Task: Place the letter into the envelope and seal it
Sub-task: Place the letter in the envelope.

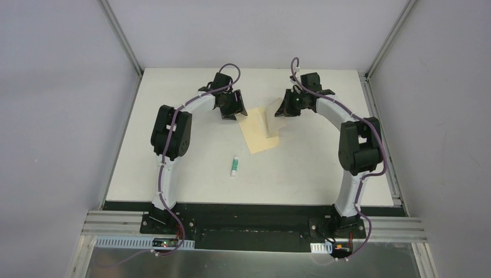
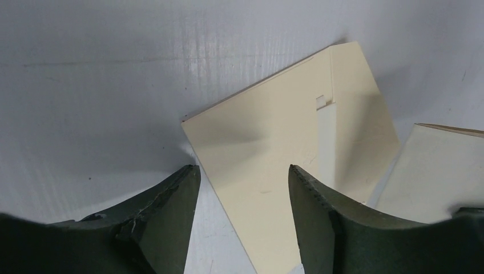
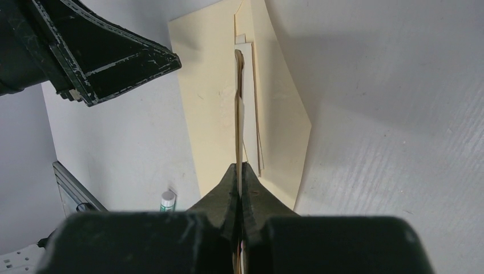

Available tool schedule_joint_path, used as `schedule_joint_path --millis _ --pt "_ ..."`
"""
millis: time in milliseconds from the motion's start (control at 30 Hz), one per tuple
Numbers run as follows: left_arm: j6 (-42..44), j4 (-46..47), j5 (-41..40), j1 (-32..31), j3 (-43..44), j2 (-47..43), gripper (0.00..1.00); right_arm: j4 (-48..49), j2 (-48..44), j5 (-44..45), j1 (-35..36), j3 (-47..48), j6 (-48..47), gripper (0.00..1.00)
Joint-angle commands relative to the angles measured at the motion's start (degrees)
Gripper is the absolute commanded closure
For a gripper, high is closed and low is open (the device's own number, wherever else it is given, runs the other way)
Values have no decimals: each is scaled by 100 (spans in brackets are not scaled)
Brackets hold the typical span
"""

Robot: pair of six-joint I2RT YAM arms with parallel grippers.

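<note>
Viewed from above the arm bases, the envelope (image 1: 256, 132) lies flat on the white table (image 1: 173, 116), slightly toward 12 o'clock from the table's centre and turned at an angle to the table edges. The left gripper (image 1: 230, 110) stands at the envelope's 10 o'clock corner. In the left wrist view, the left gripper (image 2: 242, 177) has its two fingers (image 2: 171, 217) well apart, one on each side of the envelope's (image 2: 268, 154) edge, with nothing clamped between them. Contact between these fingers and the paper cannot be determined. The right gripper (image 1: 285, 107) stands at the envelope's 2 o'clock side. In the right wrist view, the right gripper (image 3: 240, 171) has its jaws pressed together on the near edge of the letter (image 3: 239, 114). The letter appears there edge-on as a thin line, raised above the envelope (image 3: 208, 114) beneath it. From above, the letter (image 1: 274, 119) is the paler sheet overlapping the envelope's 2 o'clock portion. In the left wrist view, it (image 2: 439, 171) sits at 3 o'clock of the envelope. It is outside the envelope. A small white-green tube (image 1: 234, 165) lies on the table at 7 o'clock from the envelope, apart from it and from both grippers. The same tube (image 3: 167, 200) shows at 8 o'clock of the right wrist view.
</note>
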Motion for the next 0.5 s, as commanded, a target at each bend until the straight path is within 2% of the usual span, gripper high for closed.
schedule_joint_path --millis 0,333,467 --pt "21 -49 17 -44 379 203 40 219 -102 76 44 68 -118 100" --pt "-50 -202 316 -456 1103 657 40 209 -433 268 27 -503 -100 100" --pt "-147 -154 314 -500 980 594 40 210 -487 273 -56 -707 109 100"
